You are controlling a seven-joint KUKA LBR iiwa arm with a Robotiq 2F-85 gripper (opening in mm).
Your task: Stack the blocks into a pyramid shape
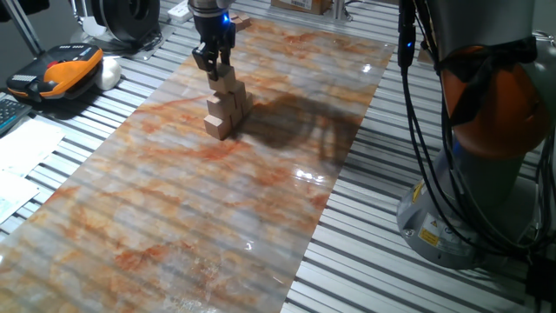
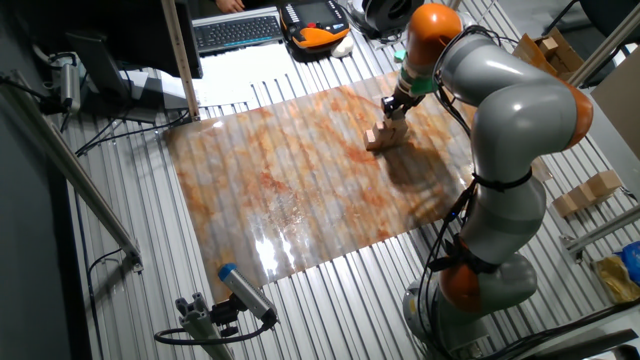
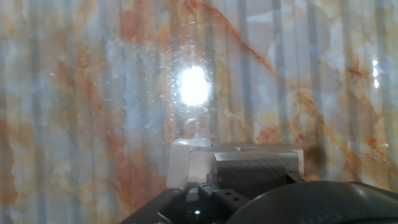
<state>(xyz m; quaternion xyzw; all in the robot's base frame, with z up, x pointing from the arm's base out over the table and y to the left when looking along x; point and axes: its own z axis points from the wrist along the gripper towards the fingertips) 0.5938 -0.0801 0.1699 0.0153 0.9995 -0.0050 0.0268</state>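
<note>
The blocks stand stacked at upper centre of the marbled tabletop. The pincer seems clenched on the top cube; it should release only once squarely seated, then lift straight up.

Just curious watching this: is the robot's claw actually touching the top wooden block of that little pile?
Touching. In one fixed view the gripper has its fingers down either side of the top block of the stack, with no gap visible.
</note>
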